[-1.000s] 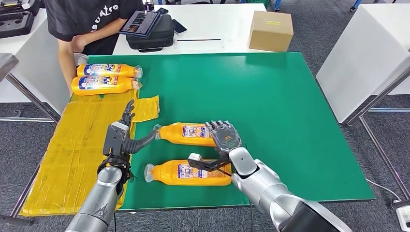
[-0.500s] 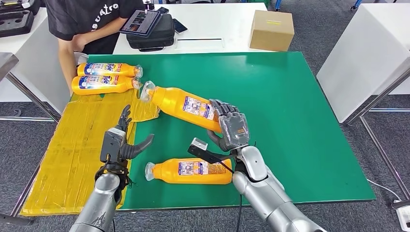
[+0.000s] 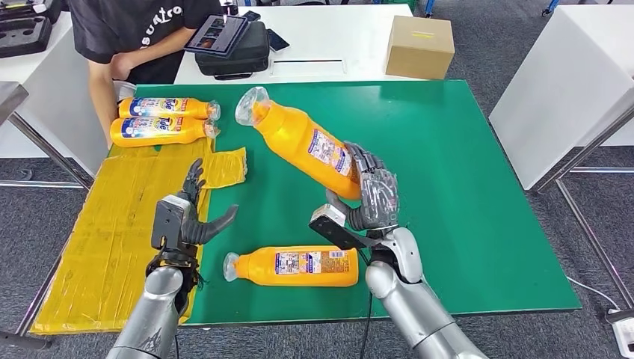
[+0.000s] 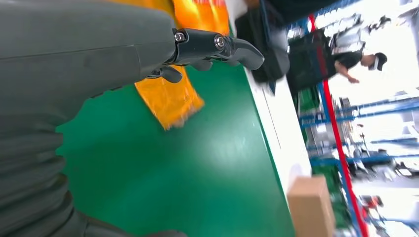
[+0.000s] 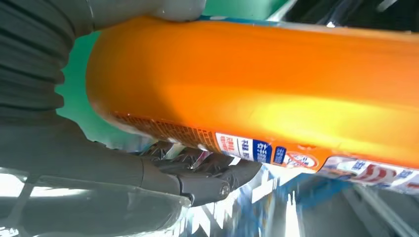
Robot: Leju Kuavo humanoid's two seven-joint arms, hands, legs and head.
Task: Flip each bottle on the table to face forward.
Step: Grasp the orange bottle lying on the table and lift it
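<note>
**Right hand holds one orange bottle tilted above the mat; left hand spread and empty**

The right hand grips the base end of an orange bottle and holds it lifted off the green table. The bottle's long axis runs on a slant, its clear cap end raised and pointing away from the robot and toward its left, its base toward the robot's right. Its label shows partly on the upper side near the fingers, which hide the bottle's bottom edge. In the right wrist view the bottle lies across the palm, with the dark fingers wrapped under it; the label's print there is too blurred to read.

A second orange bottle lies flat on the table near the robot, just beside the right wrist, long axis crosswise, cap to the robot's left, label up.

The left hand hovers over the table's near left part, fingers spread and thumb out, holding nothing. In the left wrist view its fingers stretch out over the green surface and a blurred yellow sheet.

Two more orange bottles lie side by side at the far left corner, caps toward the robot's right, beside a person whose arm hangs close by. The yellow sheet covers the table's left strip.
</note>
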